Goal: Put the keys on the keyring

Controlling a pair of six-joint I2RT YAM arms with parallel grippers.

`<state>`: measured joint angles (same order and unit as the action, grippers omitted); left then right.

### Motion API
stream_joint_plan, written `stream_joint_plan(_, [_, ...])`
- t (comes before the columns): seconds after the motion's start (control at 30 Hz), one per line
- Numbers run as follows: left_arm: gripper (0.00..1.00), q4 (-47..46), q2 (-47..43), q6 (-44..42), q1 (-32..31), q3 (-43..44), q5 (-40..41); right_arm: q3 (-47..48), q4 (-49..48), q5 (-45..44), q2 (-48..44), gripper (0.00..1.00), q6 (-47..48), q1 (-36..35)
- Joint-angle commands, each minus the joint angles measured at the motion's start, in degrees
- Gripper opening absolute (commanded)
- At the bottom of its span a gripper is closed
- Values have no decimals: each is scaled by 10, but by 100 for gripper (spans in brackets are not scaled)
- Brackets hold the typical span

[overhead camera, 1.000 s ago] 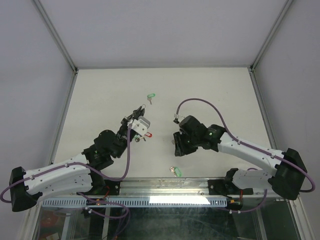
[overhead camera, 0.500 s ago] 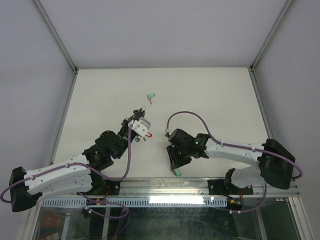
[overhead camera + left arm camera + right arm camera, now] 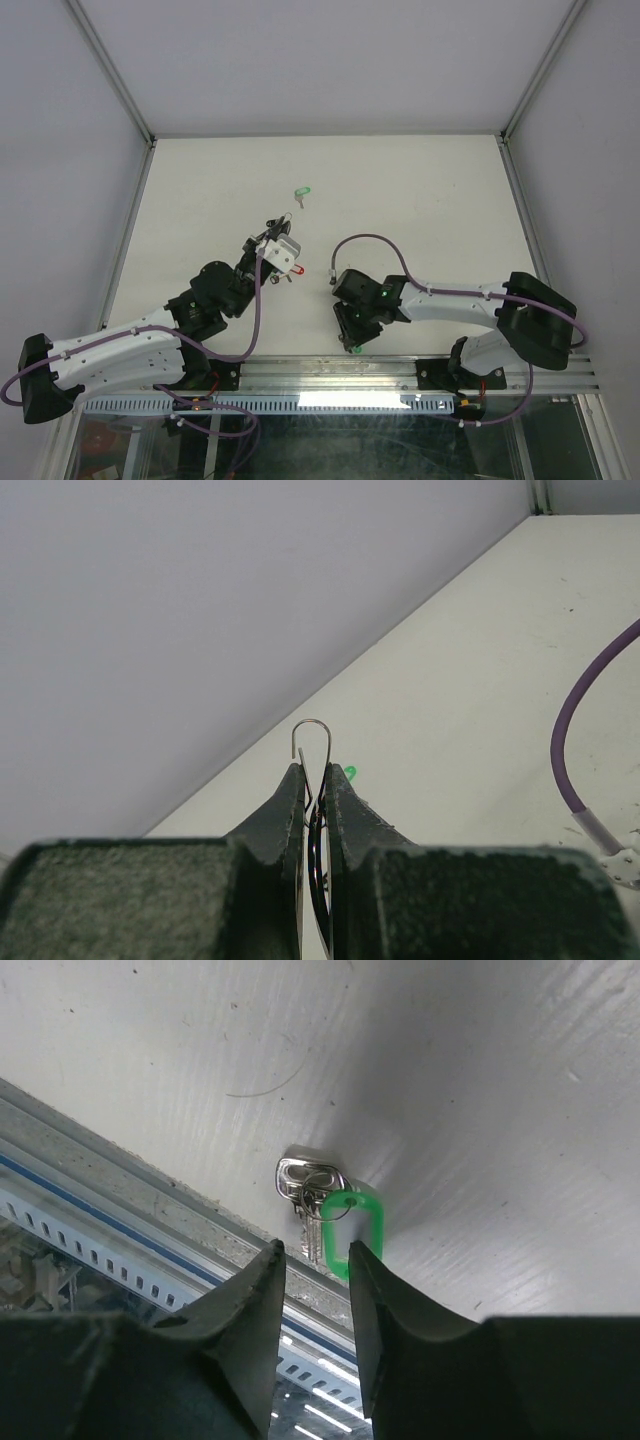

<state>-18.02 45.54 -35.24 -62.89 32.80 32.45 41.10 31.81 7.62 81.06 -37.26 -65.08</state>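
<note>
By the metal rail (image 3: 120,1175), right tool (image 3: 312,1250) hangs apart over a green-tagged key (image 3: 360,1225); left tool (image 3: 314,775) clamps thin wire keyring (image 3: 313,722).

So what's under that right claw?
A green-tagged key, flat on the table beside the metal rail, between the open fingers of the right gripper. The fingers hide whatever lies directly beneath them.
</note>
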Motion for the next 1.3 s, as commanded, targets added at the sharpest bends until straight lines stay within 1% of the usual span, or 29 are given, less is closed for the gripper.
stream_joint_plan(0.0, [0, -26, -9, 12, 5, 2, -5, -3, -37, -50, 14, 37, 8, 2])
stream_joint_plan(0.13, [0, -22, -14, 14, 5, 4, -5, 22, -40, -65, 32, 43, 53, 15])
stream_joint_plan(0.27, [0, -10, -20, 14, 5, 10, -3, 54, -28, -82, 50, 50, 129, 39])
stream_joint_plan(0.37, [0, 0, -27, 16, 5, 13, -2, 87, -11, -114, 61, 52, 191, 57])
stream_joint_plan(0.5, [0, 6, -34, 17, 5, 14, 0, 115, -22, -137, 68, 54, 263, 88])
stream_joint_plan(0.6, [0, 7, -33, 18, 5, 15, 2, 135, -35, -178, 63, 54, 293, 93])
stream_joint_plan(0.67, [0, 7, -32, 17, 5, 15, 2, 141, -44, -193, 45, 54, 292, 93])
stream_joint_plan(0.77, [0, 5, -29, 15, 5, 13, 2, 134, -55, -186, 9, 53, 252, 93])
stream_joint_plan(0.83, [0, 4, -25, 12, 5, 12, 1, 126, -50, -177, -11, 50, 198, 93])
stream_joint_plan(0.9, [0, 3, -21, 11, 5, 12, -1, 116, -32, -172, -26, 44, 116, 92])
stream_joint_plan(0.97, [0, 1, -18, 10, 5, 12, -2, 87, -30, -160, -47, 43, 36, 89])
stream_joint_plan(1.07, [0, -6, -11, 8, 5, 9, -4, 31, -40, -177, -95, 45, -73, 76])
stream_joint_plan(1.13, [0, -9, -5, 8, 5, 8, -8, 1, -39, -193, -129, 46, -172, 71])
stream_joint_plan(1.2, [0, -12, 1, 7, 5, 6, -14, -33, -55, -201, -168, 46, -246, 61])
stream_joint_plan(1.27, [0, -18, 6, 6, 5, 3, -21, -58, -55, -239, -199, 46, -347, 45])
